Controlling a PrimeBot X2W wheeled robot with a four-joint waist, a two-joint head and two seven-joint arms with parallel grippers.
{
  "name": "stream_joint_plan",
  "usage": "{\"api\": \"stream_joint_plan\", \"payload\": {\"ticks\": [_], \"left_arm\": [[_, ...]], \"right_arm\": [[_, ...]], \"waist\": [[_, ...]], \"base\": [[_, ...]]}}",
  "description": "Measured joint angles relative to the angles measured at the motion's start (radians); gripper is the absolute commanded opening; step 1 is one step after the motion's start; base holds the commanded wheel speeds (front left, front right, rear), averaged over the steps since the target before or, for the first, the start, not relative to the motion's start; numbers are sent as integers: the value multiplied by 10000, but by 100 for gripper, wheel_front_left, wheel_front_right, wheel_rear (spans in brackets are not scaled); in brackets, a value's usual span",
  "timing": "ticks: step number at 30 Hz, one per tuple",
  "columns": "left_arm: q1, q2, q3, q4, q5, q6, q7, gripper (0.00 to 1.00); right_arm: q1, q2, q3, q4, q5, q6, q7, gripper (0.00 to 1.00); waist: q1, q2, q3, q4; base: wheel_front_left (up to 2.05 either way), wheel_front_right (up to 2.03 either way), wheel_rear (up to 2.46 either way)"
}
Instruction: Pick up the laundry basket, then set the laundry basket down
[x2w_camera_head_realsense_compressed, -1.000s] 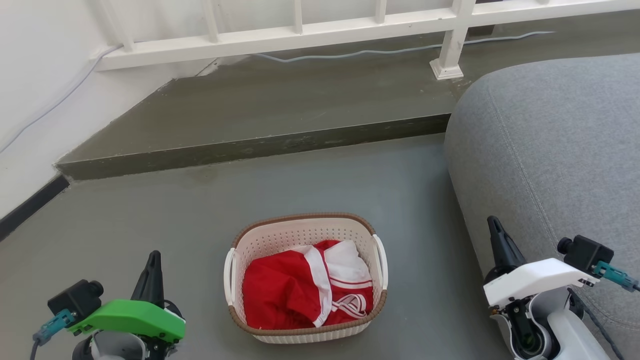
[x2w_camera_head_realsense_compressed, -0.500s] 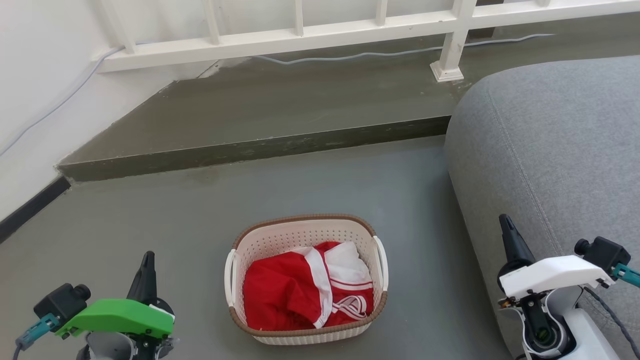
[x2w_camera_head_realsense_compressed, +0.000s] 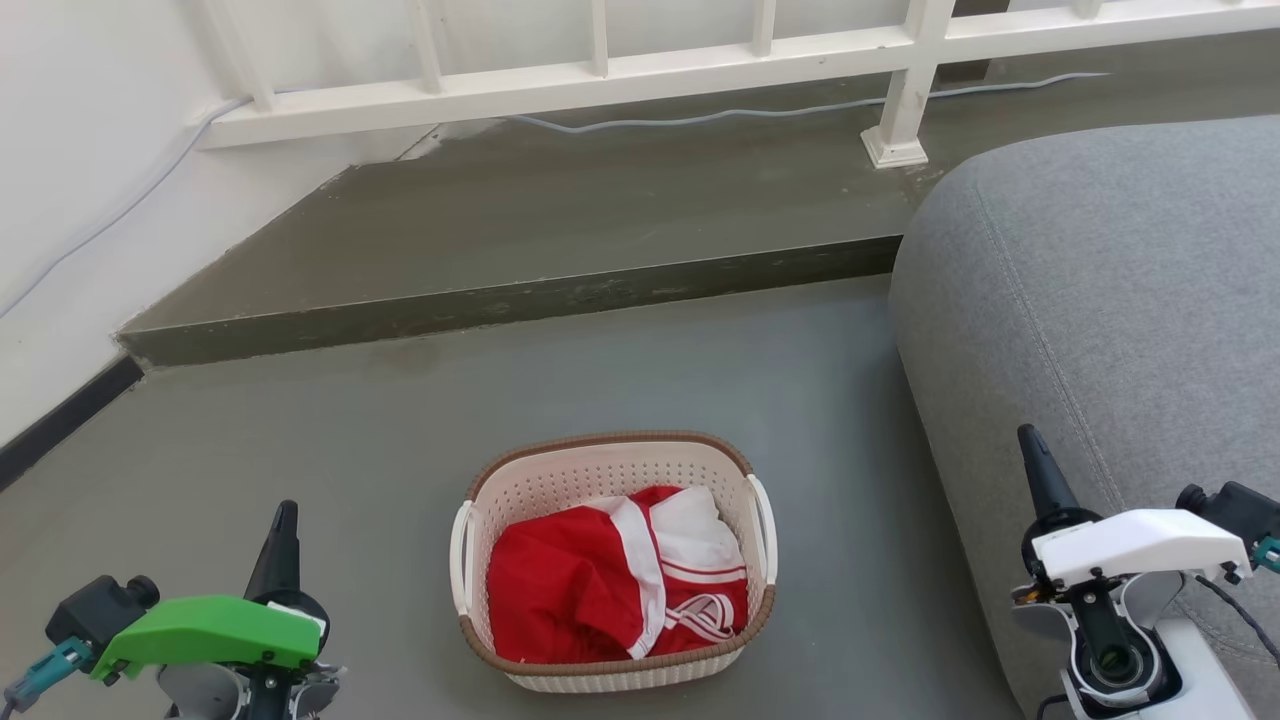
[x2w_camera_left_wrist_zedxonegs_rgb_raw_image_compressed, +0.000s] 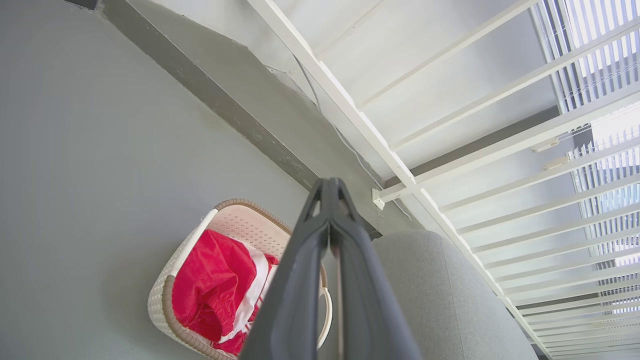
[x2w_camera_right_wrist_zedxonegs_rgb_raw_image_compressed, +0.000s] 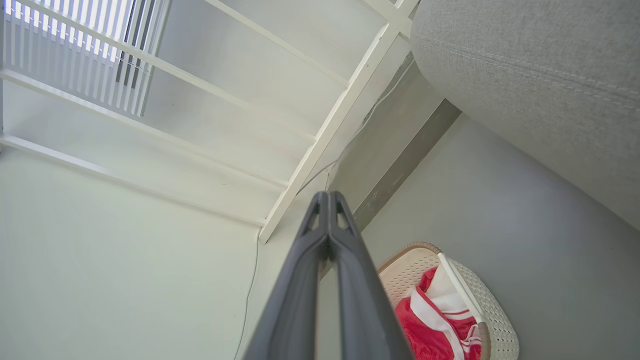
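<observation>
Cream-white laundry basket (x2w_camera_head_realsense_compressed: 600, 478): upright on the grey floor (x2w_camera_head_realsense_compressed: 350, 450), between the two arms. Sofa (x2w_camera_head_realsense_compressed: 1100, 300) to its right, step (x2w_camera_head_realsense_compressed: 500, 300) behind. Nothing touches it.
Left gripper (x2w_camera_head_realsense_compressed: 281, 520): fingers pressed together, holding nothing. Well apart from the left handle (x2w_camera_head_realsense_compressed: 459, 555).
Right gripper (x2w_camera_head_realsense_compressed: 1035, 445): same, fingers together and empty. Well apart from the right handle (x2w_camera_head_realsense_compressed: 766, 540), in front of the sofa.
Change over the last second: both grippers slid outward in the head view, left further left and right further right, so the gap to the handles grew. Background crept down a touch, so the head camera moved a bit too. Basket kept its spot on the floor, load unchanged.
Meaning: basket is down on the floor and free of both grippers. That fits arms widening to flank the handles ahead of a lift, or backing off after a set-down. These views can't settle which.
Count: 1 basket, 2 handles, 1 red-and-white garment (x2w_camera_head_realsense_compressed: 570, 590) inside, 2 grippers, 1 sofa, 1 railing (x2w_camera_head_realsense_compressed: 600, 75), 1 cable (x2w_camera_head_realsense_compressed: 700, 117).
</observation>
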Motion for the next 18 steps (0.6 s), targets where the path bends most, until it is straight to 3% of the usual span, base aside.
{"api": "stream_joint_plan", "payload": {"ticks": [18], "left_arm": [[-2, -6, 330, -102, -1918, -82, 525, 0]], "right_arm": [[-12, 98, -690, -44, 1935, 198, 545, 0]], "waist": [[0, 0, -70, 17]], "base": [[0, 0, 0]]}}
